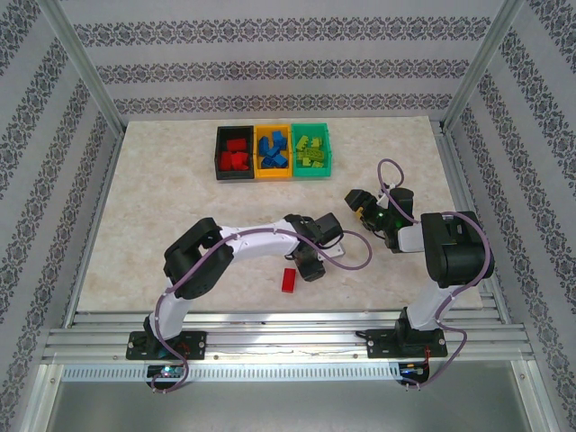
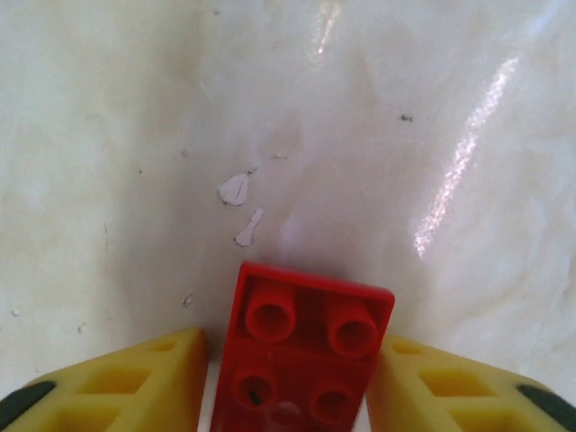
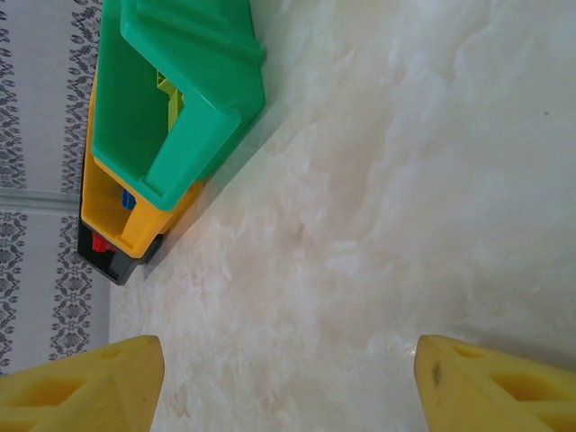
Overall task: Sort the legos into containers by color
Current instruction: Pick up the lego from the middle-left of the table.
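The step in hand is picking up the 1 loose red brick [image 2: 306, 315]. It lies on the table [image 2: 378, 135] between the fingers of the left gripper [image 2: 290, 346], which sit close at its sides (pinching or not, I cannot tell). The right gripper [image 3: 288, 382] gapes wide, empty. Next I'd expect a firm pinch, a lift and a carry to the black bin [image 1: 219, 155] holding the reds.

Count right now | bins: three, namely black bin [image 1: 219, 155], orange-yellow bin [image 1: 273, 175], teal bin [image 1: 329, 153] | red brick [image 1: 289, 280] loose on the bench [image 1: 162, 207]: one | binned piles: three, red heap [image 1: 236, 155], blue heap [image 1: 274, 153], green heap [image 1: 312, 153], pieces too jumbled to count
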Robot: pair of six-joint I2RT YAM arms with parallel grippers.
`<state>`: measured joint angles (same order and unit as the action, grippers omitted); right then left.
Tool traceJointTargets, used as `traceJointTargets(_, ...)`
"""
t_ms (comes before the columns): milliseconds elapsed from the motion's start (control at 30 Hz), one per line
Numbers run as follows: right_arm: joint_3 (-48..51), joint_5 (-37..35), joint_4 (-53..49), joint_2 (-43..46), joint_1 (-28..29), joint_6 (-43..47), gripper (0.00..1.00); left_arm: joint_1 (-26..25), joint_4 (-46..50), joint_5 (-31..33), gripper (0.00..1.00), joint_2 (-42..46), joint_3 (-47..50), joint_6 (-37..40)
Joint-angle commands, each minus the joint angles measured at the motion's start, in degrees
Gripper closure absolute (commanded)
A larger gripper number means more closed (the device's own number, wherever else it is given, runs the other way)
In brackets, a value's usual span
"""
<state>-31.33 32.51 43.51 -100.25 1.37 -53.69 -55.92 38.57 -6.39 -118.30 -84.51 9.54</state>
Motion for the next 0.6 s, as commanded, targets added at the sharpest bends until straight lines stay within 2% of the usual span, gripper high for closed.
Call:
traceJointTargets(0, -0.13, 1.32, 0.27, -1.51, 0.92, -0.15, 0.26, -0.59, 1.0, 0.47, 0.59, 0.42, 0.77, 0.48)
traceJointTargets(100, -0.27, 1.41, 0.3, -1.58, 0.92, -0.13, 0.25, -0.58, 0.58, 0.59, 0.69, 0.99, 1.17, 0.12)
traceJointTargets(200, -0.25, 1.36, 0.26, -1.6, 0.93, -0.06, 0.26, -0.48, -2.5, 1.51, 0.73, 3.54, 3.22, -0.55)
traceJointTargets(333, -0.22, 1.37, 0.26, -1.6, 0.88, -0.16, 0.26, 0.36, -7.3, 1.62, 0.91, 7.59, 6.31, -2.12)
traceJointTargets(500, -0.3, 1.4, 0.45, -1.68, 0.92, -0.23, 0.25, 2.06, -10.06, 0.68, 0.98, 9.8, 7.58, -4.45)
traceJointTargets(567, -0.24, 1.4, 0.37, -1.61, 0.92, -0.21, 0.25, 2.3, -11.79, 3.61, 1.0, 11.13, 8.64, -5.5)
